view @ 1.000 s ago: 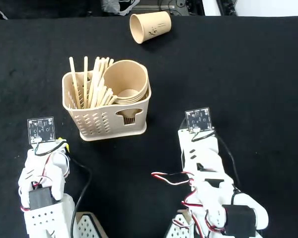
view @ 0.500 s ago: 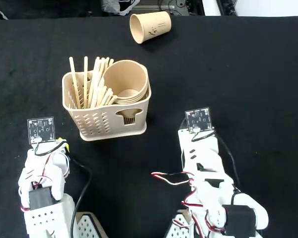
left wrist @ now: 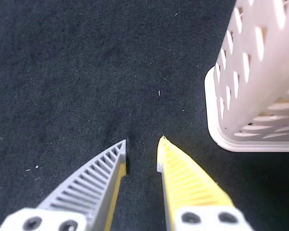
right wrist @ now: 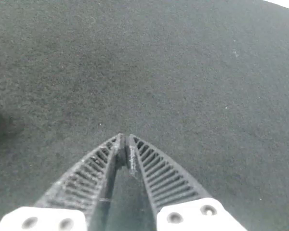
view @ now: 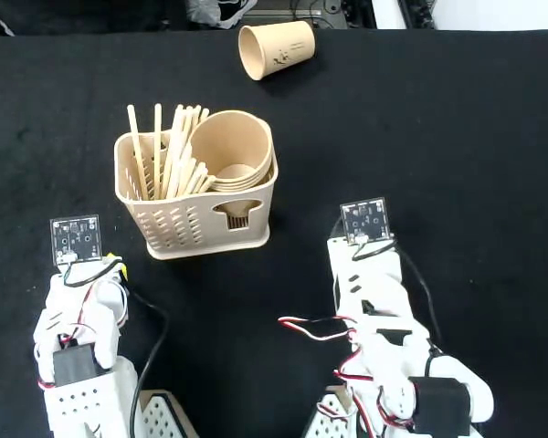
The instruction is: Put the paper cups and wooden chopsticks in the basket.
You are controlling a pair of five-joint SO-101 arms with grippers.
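Left-centre basket [view: 201, 224] holds wooden chopsticks [view: 169, 151] and nested paper cups [view: 230, 146], count unclear. Another paper cup [view: 276, 49] lies on its side at the far edge of the table [view: 457, 137]. Near side: left gripper [left wrist: 143, 139] slightly parted, empty, beside basket; right gripper [right wrist: 125, 138] closed, empty.

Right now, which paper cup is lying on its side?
The lone cup on the table beyond the basket; the other cups stand stacked upright inside the basket.

basket [left wrist: 260, 115] wholly in view, lower ends of chopsticks [view: 181, 146] and bodies of nested cups [view: 230, 151] hidden inside it
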